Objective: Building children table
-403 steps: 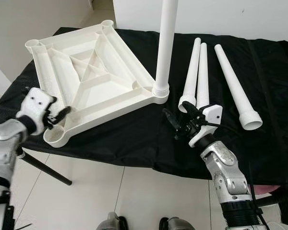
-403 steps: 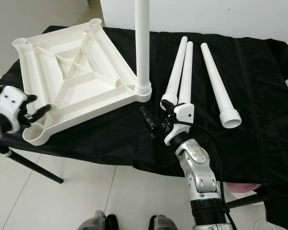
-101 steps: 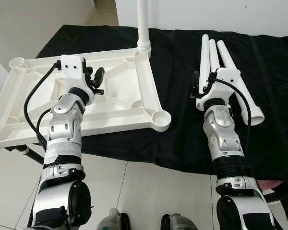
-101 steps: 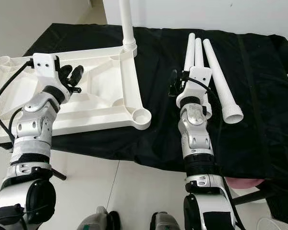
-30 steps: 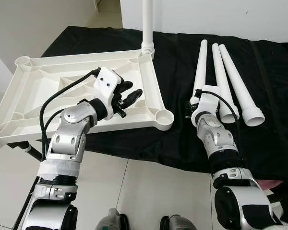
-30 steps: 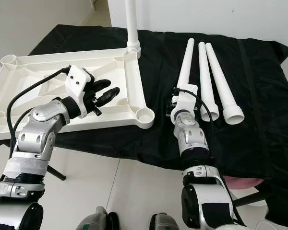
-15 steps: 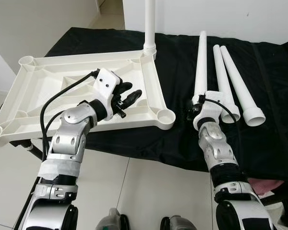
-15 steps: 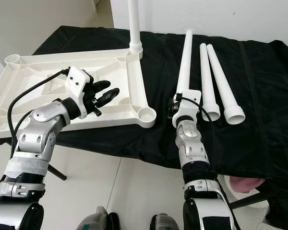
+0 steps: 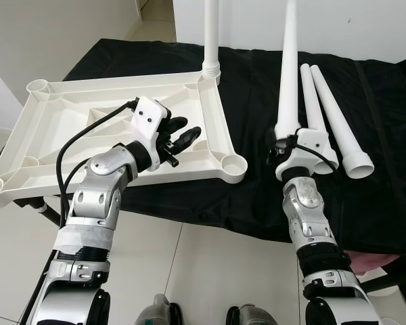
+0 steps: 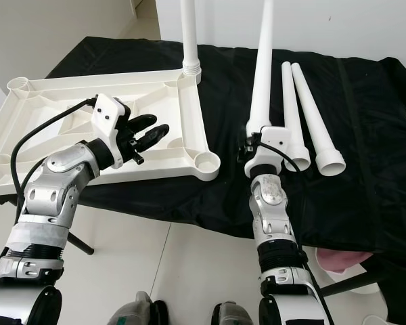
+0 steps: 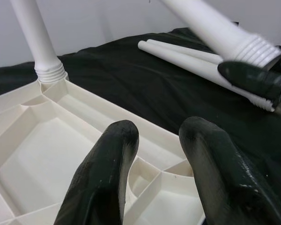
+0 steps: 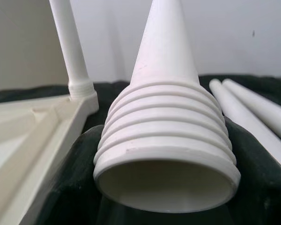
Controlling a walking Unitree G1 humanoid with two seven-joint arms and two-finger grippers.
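Four white legs (image 9: pixel 286 68), one upturned tabletop (image 9: pixel 74 135).

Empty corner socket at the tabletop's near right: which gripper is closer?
Left. The left gripper hovers open over the tabletop just beside that socket; the right gripper holds a raised leg further off, over the black cloth.

Black-draped table (image 9: pixel 243 196); tabletop (image 9: pixel 68 128), legs (image 9: pixel 338 128)

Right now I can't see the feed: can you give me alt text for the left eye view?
The right hand grips a white table leg by its threaded end, holding it at a slant above the black cloth. The left hand hovers open over the upturned white tabletop, which has one leg screwed into its far corner; two spare legs lie on the cloth.
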